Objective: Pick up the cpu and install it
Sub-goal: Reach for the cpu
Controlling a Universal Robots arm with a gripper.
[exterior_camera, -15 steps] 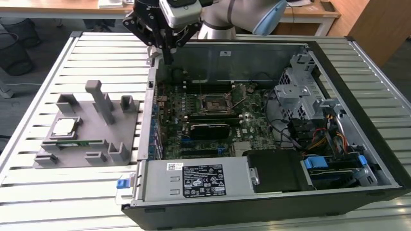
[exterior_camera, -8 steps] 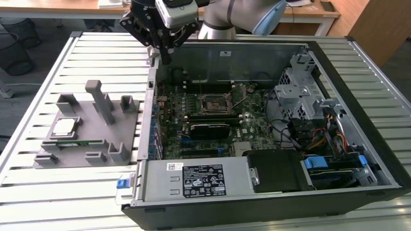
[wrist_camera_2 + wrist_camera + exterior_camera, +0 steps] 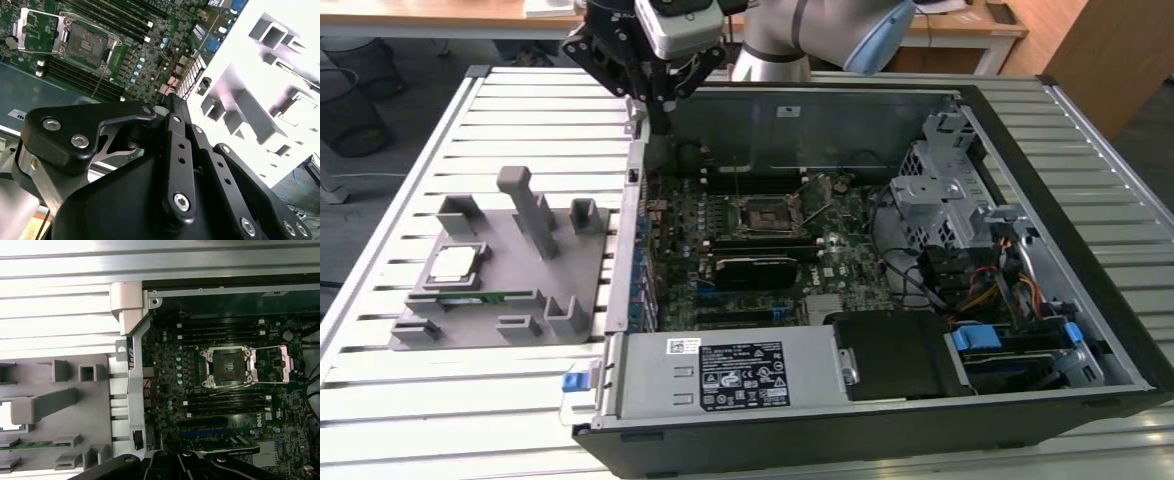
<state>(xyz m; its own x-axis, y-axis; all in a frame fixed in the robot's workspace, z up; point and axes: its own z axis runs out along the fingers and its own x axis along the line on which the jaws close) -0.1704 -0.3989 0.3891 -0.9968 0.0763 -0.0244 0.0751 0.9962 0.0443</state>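
A slatted metal tabletop (image 3: 400,400) stands on a grey floor (image 3: 427,70). Behind it runs a wooden desk (image 3: 961,25); a black mesh bin (image 3: 347,110) sits at the exterior view's left.

I see the gripper (image 3: 654,98) hanging over the far corner of the open computer case (image 3: 854,125), on the exterior view's left. The cpu (image 3: 454,263) lies flat on the grey fixture (image 3: 520,200), well apart from the gripper, near a green memory stick (image 3: 483,297). The socket (image 3: 765,213) sits mid-motherboard.
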